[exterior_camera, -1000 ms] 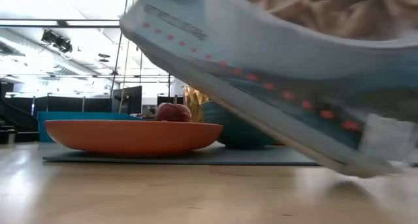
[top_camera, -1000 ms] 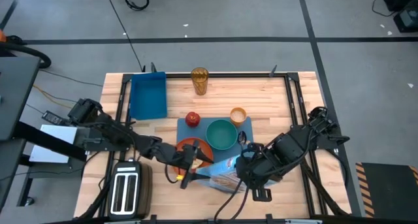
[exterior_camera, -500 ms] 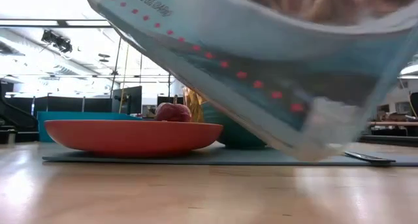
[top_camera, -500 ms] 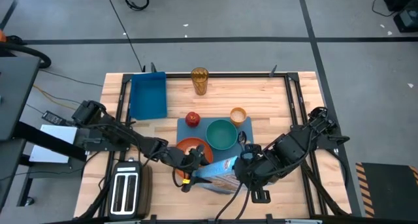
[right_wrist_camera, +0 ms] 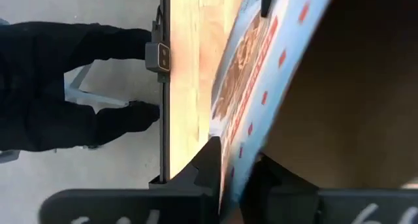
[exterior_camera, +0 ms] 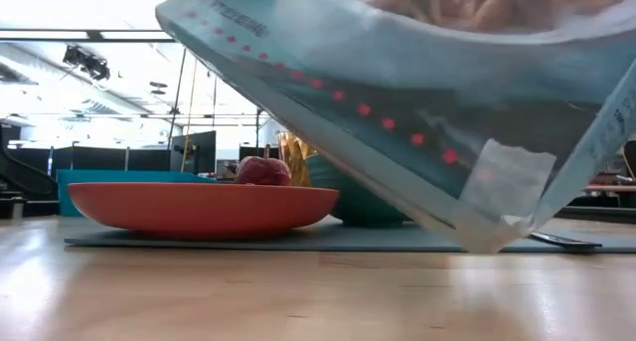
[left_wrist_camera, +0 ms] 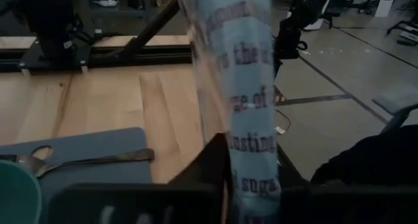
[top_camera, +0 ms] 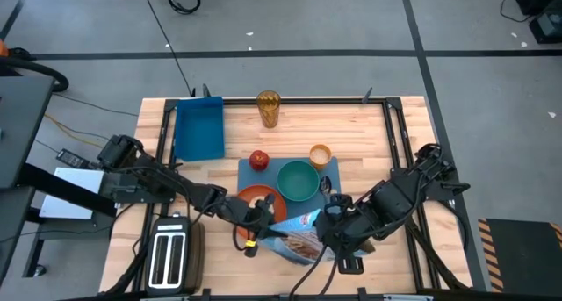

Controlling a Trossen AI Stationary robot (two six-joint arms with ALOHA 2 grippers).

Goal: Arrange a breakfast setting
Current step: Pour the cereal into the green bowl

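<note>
A light-blue plastic bag [top_camera: 303,240] with red dots and brownish food inside is held between both grippers over the table's near edge. My left gripper [top_camera: 263,231] is shut on its left end and my right gripper [top_camera: 330,236] on its right end. Behind it lies the blue placemat [top_camera: 272,165] with the orange plate [top_camera: 257,197], teal bowl [top_camera: 298,180], red apple [top_camera: 258,160], orange cup [top_camera: 320,154] and spoon [top_camera: 327,185]. In the low view the bag [exterior_camera: 417,112] fills the upper picture, sloping down to a corner [exterior_camera: 487,244] close over the table. My left gripper [left_wrist_camera: 251,168] pinches a narrow printed edge of the bag [left_wrist_camera: 251,119] between its two fingers, coming level from the table's left. The bag stands upright out of the fingers. My right gripper [right_wrist_camera: 238,168] pinches the bag's dotted edge [right_wrist_camera: 245,129] between its two fingers, coming from the table's right. The bag is off the table in both holds.
A deep blue bin [top_camera: 199,130] stands at the far left, a silver toaster [top_camera: 169,257] at the near left corner, and a yellow-filled glass [top_camera: 268,108] at the far edge. Black rails [top_camera: 399,152] frame the table.
My left gripper has closed at the bag's left end and has taken hold of it. The bag, first sloping low across the low view, has tipped up on its right side, so its lowest corner now sits farther left.
</note>
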